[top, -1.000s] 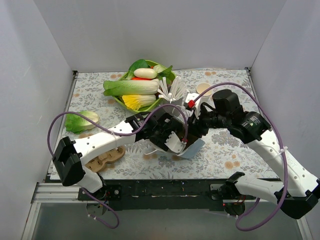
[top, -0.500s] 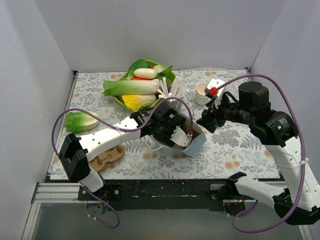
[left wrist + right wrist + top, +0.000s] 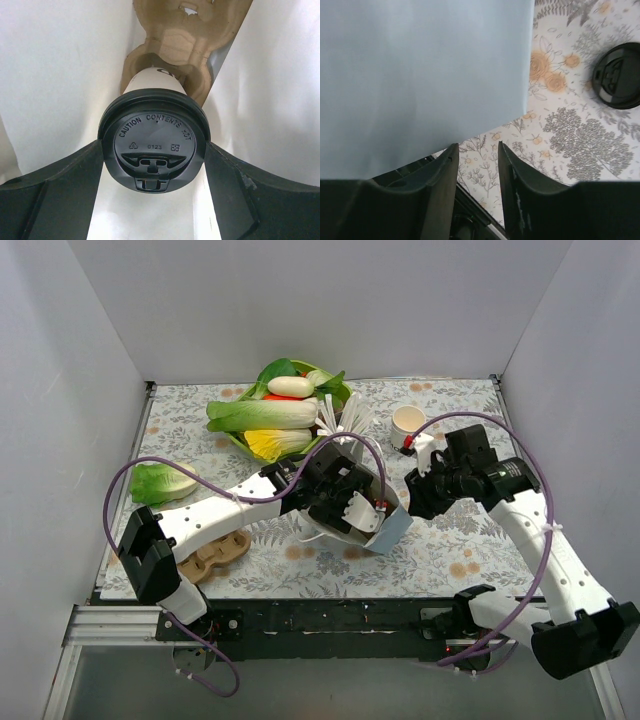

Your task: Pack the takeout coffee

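The takeout coffee is a cream cup [image 3: 150,82] with dark lettering and a black lid [image 3: 152,137]. It stands in a brown pulp carrier [image 3: 187,30] inside the white paper bag [image 3: 60,75]. My left gripper [image 3: 154,150] reaches into the bag [image 3: 395,530], and its fingers [image 3: 65,190] press both sides of the lid. In the top view the left gripper [image 3: 365,515] is partly hidden by the bag. My right gripper [image 3: 477,147] is slightly open and empty, just beside the bag's pale blue wall [image 3: 420,75]; in the top view it [image 3: 413,502] is at the bag's right side.
A loose black lid [image 3: 618,75] lies on the floral cloth. An open cream cup [image 3: 407,422] stands at the back right, next to a metal cup of white straws [image 3: 345,425]. There is also a green bowl of vegetables [image 3: 275,415], a lettuce piece [image 3: 160,483] and a second brown carrier [image 3: 210,555].
My right arm pulled away from the bag, rose to the right, then came down beside the bag's right side. My left gripper stayed in the bag, shifting slightly right.
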Motion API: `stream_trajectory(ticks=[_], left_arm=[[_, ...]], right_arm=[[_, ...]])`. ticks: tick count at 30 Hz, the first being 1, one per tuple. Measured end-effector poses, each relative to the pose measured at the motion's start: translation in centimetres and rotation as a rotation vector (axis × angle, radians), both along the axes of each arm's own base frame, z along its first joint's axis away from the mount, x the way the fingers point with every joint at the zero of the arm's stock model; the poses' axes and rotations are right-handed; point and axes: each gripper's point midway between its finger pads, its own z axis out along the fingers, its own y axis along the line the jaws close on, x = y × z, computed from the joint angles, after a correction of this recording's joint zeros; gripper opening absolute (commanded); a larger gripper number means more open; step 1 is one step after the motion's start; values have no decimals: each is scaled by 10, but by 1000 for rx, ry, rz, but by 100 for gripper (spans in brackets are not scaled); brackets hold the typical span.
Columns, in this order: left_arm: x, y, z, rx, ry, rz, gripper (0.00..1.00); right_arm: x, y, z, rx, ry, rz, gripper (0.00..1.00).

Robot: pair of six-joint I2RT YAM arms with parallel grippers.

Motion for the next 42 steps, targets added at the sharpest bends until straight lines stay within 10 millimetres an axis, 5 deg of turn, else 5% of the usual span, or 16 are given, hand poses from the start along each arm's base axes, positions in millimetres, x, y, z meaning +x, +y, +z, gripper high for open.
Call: stream_trajectory(ticks=[5, 13, 42], left_arm=[[0, -2, 0, -6, -1, -6, 0], [0, -6, -3, -17, 16, -15, 0], [22, -24, -16, 49, 37, -89, 0]], right_arm=[[-2, 2, -29, -26, 116, 4, 40], [-6, 7, -44, -7, 179, 19, 39], [-2, 11, -43, 56, 194, 36, 38]])
